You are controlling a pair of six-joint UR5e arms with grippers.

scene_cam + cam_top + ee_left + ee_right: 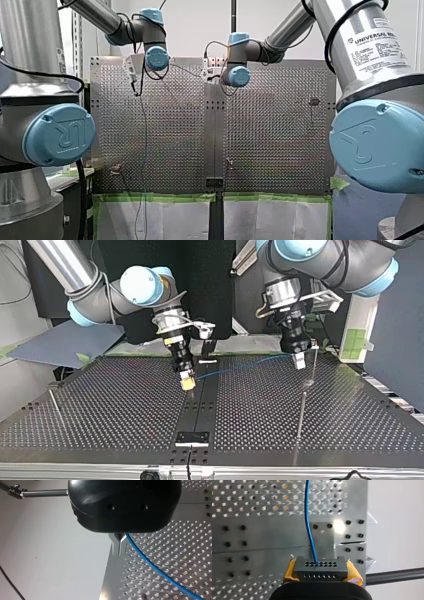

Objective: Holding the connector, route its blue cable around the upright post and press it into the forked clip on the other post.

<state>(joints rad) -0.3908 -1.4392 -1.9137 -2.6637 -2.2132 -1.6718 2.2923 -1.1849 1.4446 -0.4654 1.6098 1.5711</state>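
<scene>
Two robot arms work over a perforated metal table (125, 410), its two plates joined by a dark central strip (200, 400). My right gripper (187, 383) hangs just above that strip, its yellow pads (288, 573) clamped on the grey connector (320, 568). The blue cable (240, 366) runs from the connector, clear of the surface, to my left gripper (299, 361), whose metal fingers (119, 545) are pinched together on it near the table's far edge. A thin upright post (301, 412) stands nearer the top view's camera, apart from the cable. Green tape (160, 197) borders the table's near edge in the front view; a pale wall (200, 30) lies behind.
</scene>
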